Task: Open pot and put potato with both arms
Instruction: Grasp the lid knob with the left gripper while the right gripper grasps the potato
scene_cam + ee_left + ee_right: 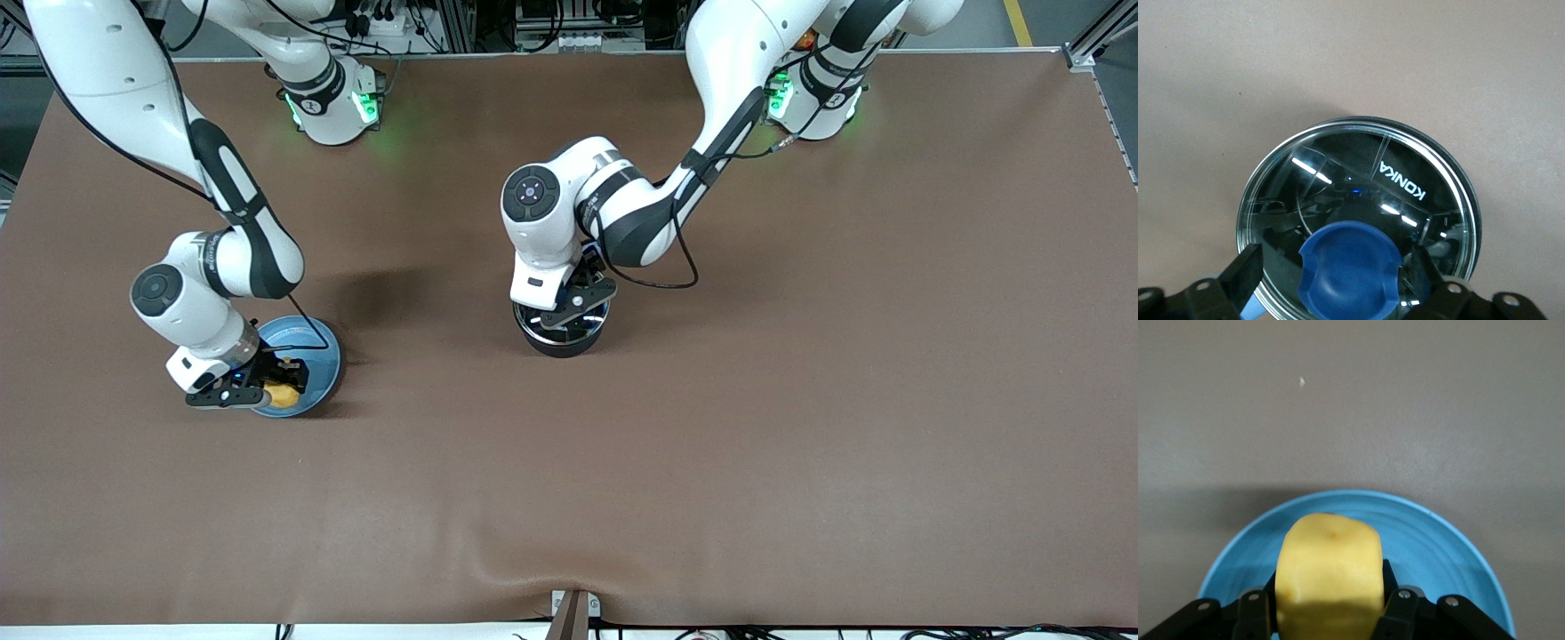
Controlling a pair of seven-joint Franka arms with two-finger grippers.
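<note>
The right gripper [267, 384] is down on a plate [311, 342] toward the right arm's end of the table [800, 400], its fingers [1401, 613] pressed against both sides of the potato [284, 394]. The potato sits at the plate's edge nearest the front camera. The plate is flat, round and light blue with faint rings; the potato is smooth, yellow and oval.

Bare brown matte cloth lies between plate and pot [560, 331], and wide open table spreads around both.

At mid-table the left gripper [576, 304] is over the pot, fingers [1245, 273] spread either side of the blue knob [1351, 270], not closed on it. The glass lid [1358, 193], steel-rimmed, is on the pot and reads "KONKA".
</note>
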